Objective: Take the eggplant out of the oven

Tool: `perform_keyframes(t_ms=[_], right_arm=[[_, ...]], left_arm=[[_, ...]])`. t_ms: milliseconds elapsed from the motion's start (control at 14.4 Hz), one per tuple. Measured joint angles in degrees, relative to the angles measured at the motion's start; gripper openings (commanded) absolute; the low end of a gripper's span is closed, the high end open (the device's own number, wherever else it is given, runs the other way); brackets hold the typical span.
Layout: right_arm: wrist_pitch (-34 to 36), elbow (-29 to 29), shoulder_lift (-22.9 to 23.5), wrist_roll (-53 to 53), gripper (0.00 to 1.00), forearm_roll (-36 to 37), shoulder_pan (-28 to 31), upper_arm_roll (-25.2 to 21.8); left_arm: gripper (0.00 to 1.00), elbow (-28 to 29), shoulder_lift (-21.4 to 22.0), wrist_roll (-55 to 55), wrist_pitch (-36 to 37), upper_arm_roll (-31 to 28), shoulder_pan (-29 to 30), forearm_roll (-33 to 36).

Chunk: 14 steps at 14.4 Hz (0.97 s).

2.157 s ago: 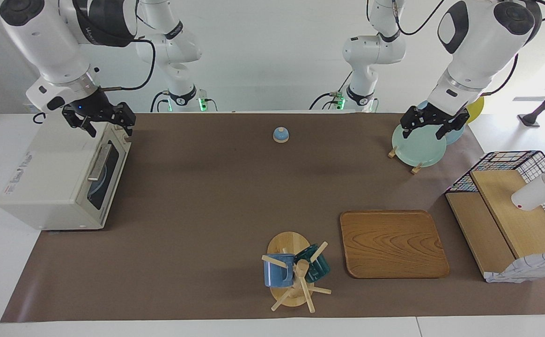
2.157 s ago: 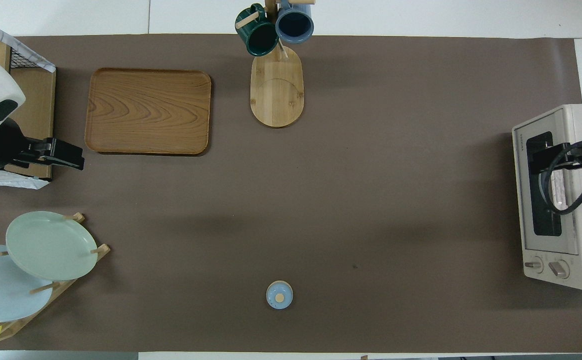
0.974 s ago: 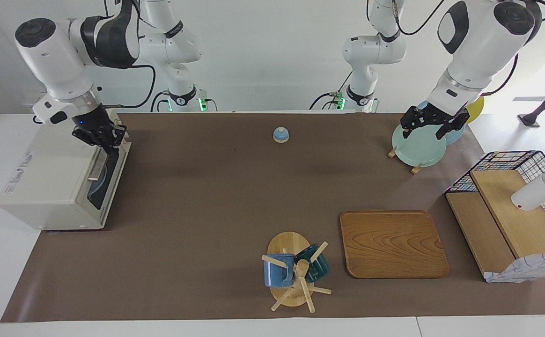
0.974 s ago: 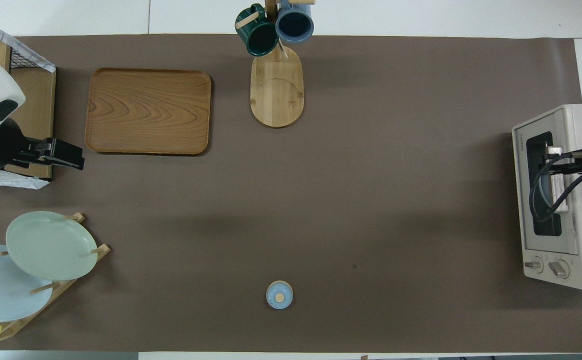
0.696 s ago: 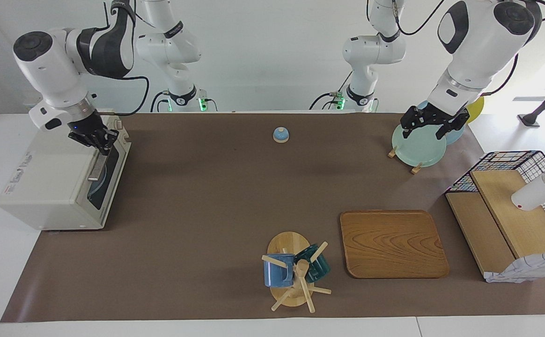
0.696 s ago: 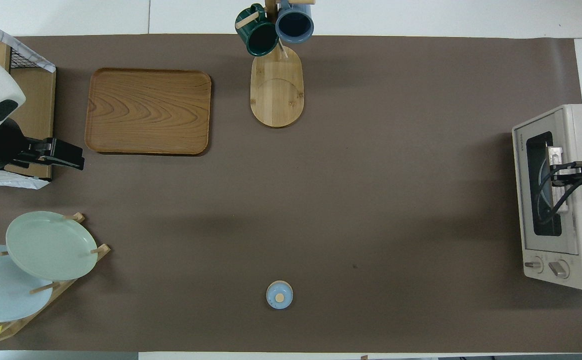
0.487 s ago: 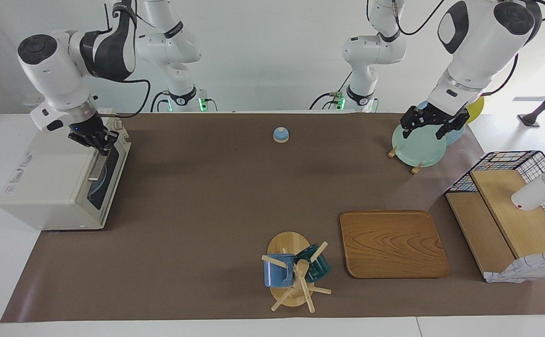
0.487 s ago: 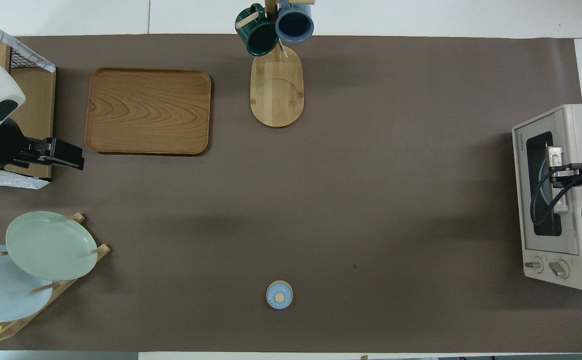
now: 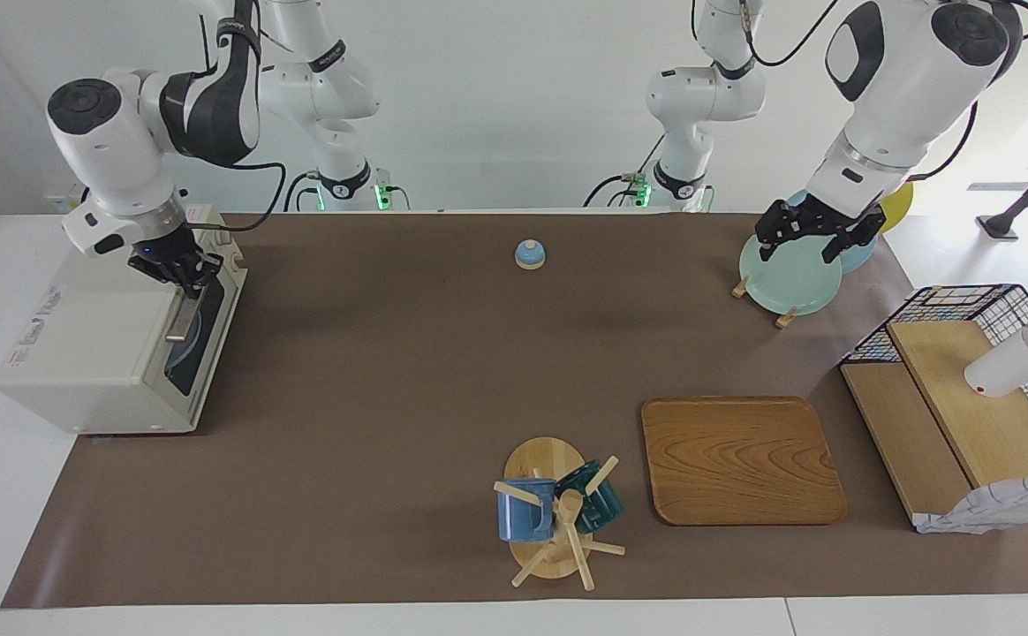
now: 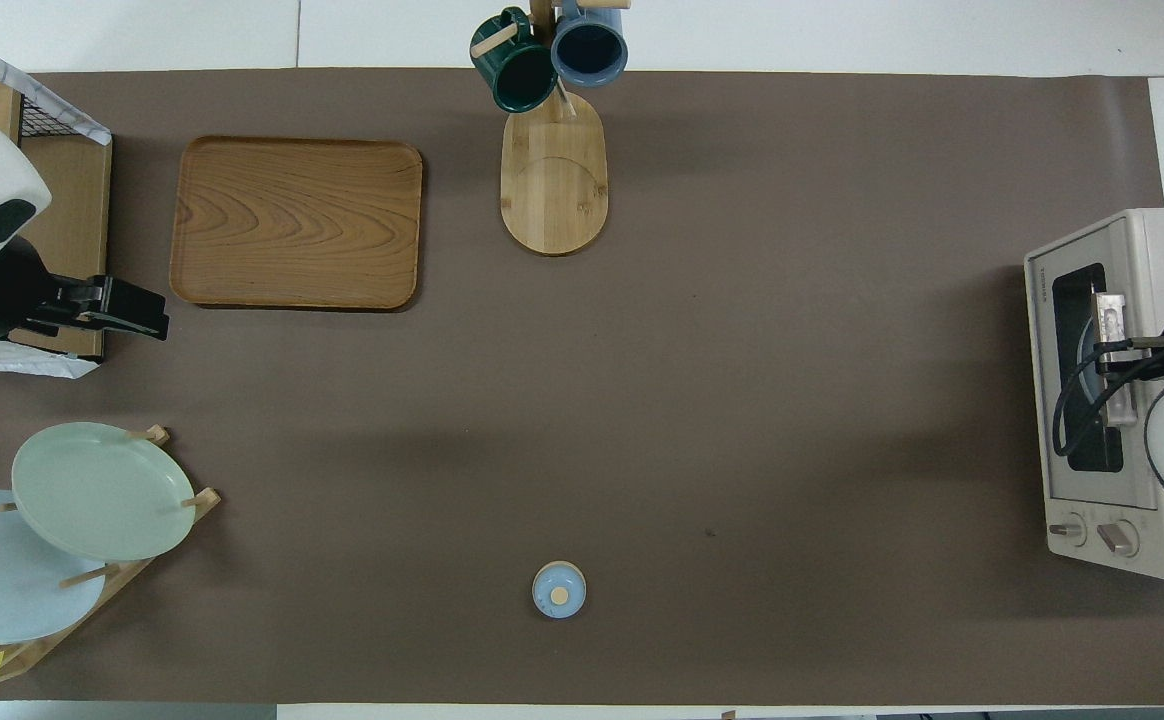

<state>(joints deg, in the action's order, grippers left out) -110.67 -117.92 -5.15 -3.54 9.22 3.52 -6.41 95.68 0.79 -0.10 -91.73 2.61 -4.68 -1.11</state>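
Right end effector point(image 9: 185, 276) clamped on oven point(image 9: 99, 349) door handle point(image 9: 185, 305), door closed. Left end effector point(image 9: 818, 240) fingers apart, waits beside shelf.

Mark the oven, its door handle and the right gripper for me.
oven point(image 9: 90, 344), facing view, cream top panel.
door handle point(image 9: 182, 319), facing view, middle of the metal bar.
right gripper point(image 9: 185, 277), facing view, fingertips, shut at the handle's end nearer the robots.

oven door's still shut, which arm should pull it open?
Right. The right gripper is already shut on the oven door handle; the left gripper waits, jaws open, beside the shelf.
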Motion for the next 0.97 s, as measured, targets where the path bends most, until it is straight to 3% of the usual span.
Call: perform_keyframes(t_ms=[626,974], right_arm=[[-1.58,-1.11,-0.22,-0.79,0.0,0.1,-0.3,0.33],[-4.71,-3.03,0.28,-0.66,0.0,0.0,-4.52,0.62]], left_arm=[[1.0,0.0,0.0,0.0,0.0,0.0,0.0,0.0],[1.0,0.0,0.0,0.0,0.0,0.0,0.0,0.0]])
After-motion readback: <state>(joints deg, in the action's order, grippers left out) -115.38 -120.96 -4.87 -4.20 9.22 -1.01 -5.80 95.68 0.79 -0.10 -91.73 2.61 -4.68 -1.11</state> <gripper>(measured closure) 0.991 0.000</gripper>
